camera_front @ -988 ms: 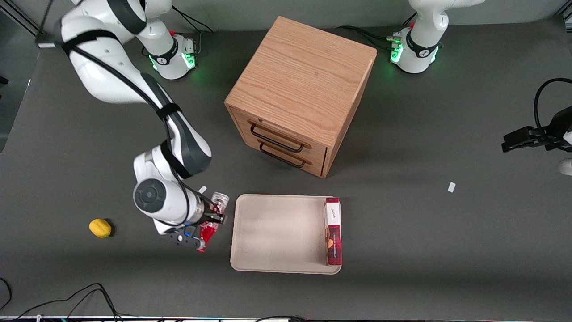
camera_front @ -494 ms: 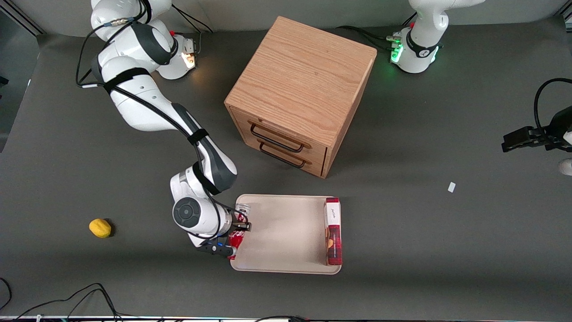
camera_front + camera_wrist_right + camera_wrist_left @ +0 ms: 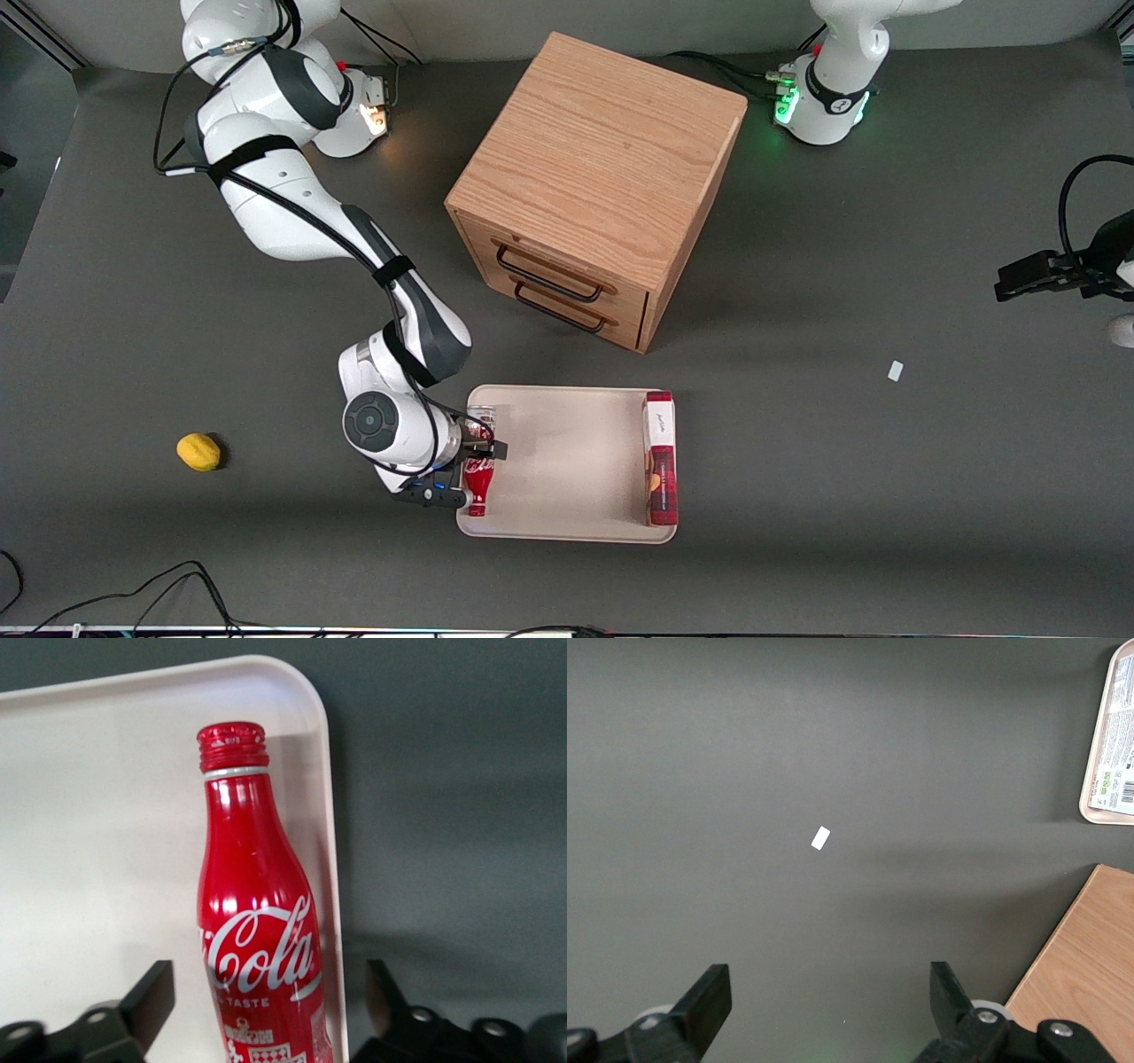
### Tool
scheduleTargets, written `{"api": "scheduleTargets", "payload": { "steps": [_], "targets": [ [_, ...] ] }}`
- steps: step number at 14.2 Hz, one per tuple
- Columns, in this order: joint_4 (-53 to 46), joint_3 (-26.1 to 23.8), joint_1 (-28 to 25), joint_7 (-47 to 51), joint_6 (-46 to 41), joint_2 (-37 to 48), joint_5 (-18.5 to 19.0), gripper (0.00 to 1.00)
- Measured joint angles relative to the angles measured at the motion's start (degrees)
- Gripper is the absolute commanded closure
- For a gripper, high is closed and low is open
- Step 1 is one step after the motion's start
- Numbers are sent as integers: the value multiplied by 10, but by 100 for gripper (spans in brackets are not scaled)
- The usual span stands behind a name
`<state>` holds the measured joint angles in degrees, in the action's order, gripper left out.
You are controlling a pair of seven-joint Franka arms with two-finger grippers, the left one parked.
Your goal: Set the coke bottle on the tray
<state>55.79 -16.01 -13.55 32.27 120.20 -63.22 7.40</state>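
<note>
The coke bottle (image 3: 478, 483) (image 3: 257, 930) lies on its side inside the tray (image 3: 567, 461) (image 3: 106, 815), along the rim at the working arm's end, cap toward the front camera. The gripper (image 3: 469, 474) (image 3: 266, 1010) hovers just above it, fingers (image 3: 151, 997) spread wide on either side of the bottle, not touching it. The right arm reaches down from its base, elbow bent. Half a second ago the bottle sat at the tray's edge; now it rests inside. A red and white box (image 3: 662, 461) stands in the tray at the parked arm's end. On the counter (image 3: 886, 487), a yellow fruit (image 3: 198, 451) lies well apart, and a wooden drawer cabinet (image 3: 594, 190) stands farther from the camera.
</note>
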Motion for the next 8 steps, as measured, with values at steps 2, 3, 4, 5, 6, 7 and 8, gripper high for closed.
{"api": "scheduleTargets", "payload": {
  "steps": [2, 3, 4, 5, 6, 7, 8],
  "targets": [
    [-13, 0, 1, 0, -21, 8, 0, 0],
    [-20, 0, 2, 0, -44, 22, 0, 0],
    [-24, -1, 3, 0, -76, 44, 0, 0],
    [-25, -1, 6, 0, -111, 72, 0, 0],
    [-25, -1, 9, 0, -147, 105, 0, 0],
    [-23, -1, 15, 0, -185, 141, 0, 0],
    [-19, -1, 21, 0, -224, 180, 0, 0]
  ]
}}
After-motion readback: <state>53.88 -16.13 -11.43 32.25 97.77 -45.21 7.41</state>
